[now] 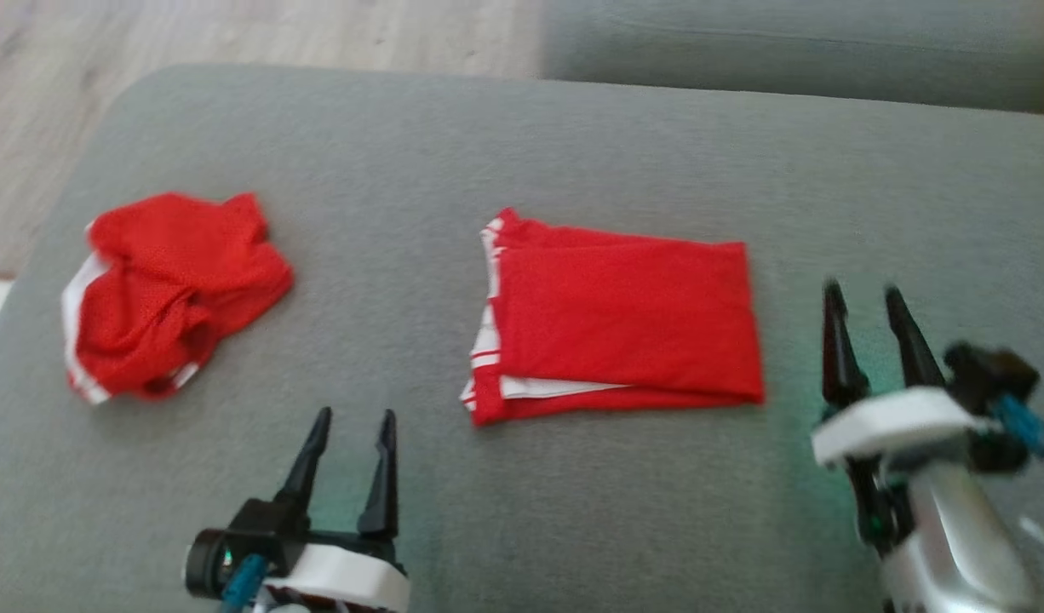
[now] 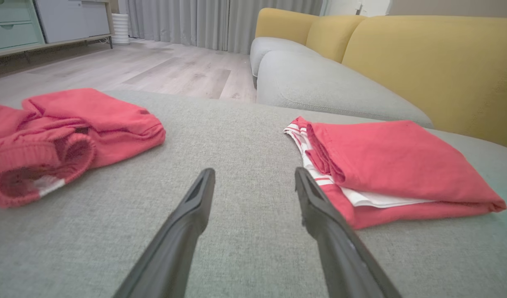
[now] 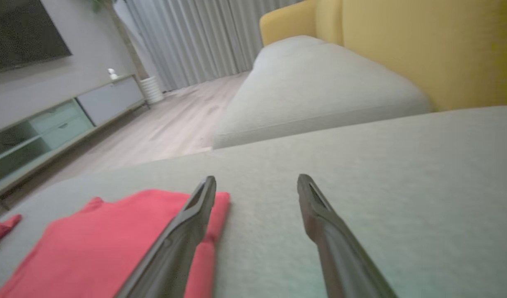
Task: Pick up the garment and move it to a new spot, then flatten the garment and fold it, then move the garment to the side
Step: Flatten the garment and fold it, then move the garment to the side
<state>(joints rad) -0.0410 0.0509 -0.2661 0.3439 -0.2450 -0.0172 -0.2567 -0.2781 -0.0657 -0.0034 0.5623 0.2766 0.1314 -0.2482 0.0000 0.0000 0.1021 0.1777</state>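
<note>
A folded red garment (image 1: 624, 319) with white striped edges lies flat in the middle of the grey cushion (image 1: 522, 145); it is the red slab (image 2: 398, 165) at the right of the left wrist view and the red sheet (image 3: 108, 244) at the lower left of the right wrist view. My right gripper (image 1: 867, 298) hangs open just right of the garment, with nothing between its fingers (image 3: 195, 215). Nearer me, to the garment's lower left, my left gripper (image 1: 354, 419) is open and empty too, its fingers (image 2: 319, 207) pointing across bare cushion.
A second, crumpled red garment (image 1: 169, 289) lies at the cushion's left end, near the edge above the wooden floor (image 1: 232, 34). Another grey seat cushion (image 2: 319, 82) and a yellow backrest (image 2: 435, 62) stand beyond. A low cabinet (image 3: 63, 120) lines the far wall.
</note>
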